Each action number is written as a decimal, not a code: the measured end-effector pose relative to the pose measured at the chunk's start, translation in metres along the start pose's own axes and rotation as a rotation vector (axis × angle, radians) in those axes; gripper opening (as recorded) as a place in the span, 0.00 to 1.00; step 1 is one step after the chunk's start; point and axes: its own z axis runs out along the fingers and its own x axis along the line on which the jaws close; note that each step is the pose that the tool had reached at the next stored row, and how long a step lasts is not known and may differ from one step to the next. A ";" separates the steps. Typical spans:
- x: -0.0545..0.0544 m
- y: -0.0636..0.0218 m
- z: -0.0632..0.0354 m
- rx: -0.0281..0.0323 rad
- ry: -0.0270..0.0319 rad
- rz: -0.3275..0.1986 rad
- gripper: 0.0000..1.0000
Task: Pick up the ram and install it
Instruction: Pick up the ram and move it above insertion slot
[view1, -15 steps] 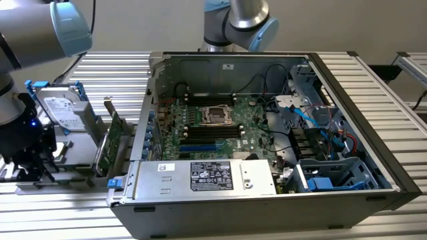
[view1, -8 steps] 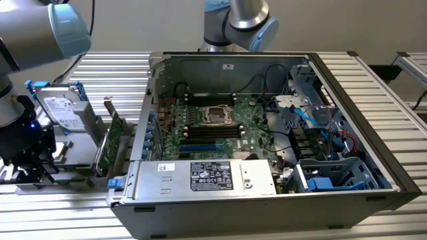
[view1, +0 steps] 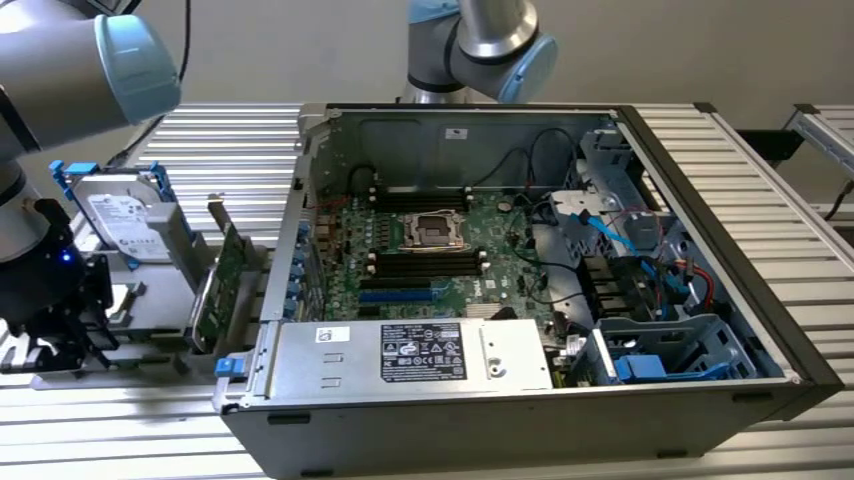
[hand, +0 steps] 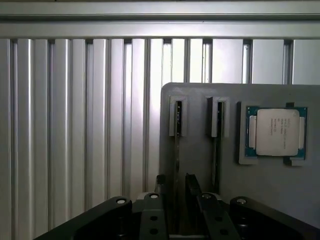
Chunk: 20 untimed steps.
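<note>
gripper (hand: 176, 181) fingers apart, one on each side of the ram (hand: 178, 120); contact not discernible. ram stands on edge in a slot of the grey holder (hand: 200, 165). second stick (hand: 216, 117) in the next slot, cpu (hand: 277, 131) beside it. holder sits on slatted desk (hand: 75, 125). open pc case (view1: 747, 260) lies towards the exterior view's right.

Bright, even light; soft shadows
</note>
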 end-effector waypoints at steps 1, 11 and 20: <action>0.000 0.0000 0.0013 0.0000 -0.0039 0.000 0.30; 0.004 -0.0003 0.0101 0.0002 -0.0315 -0.001 0.30; 0.007 -0.0030 0.0136 0.0002 -0.0355 -0.002 0.30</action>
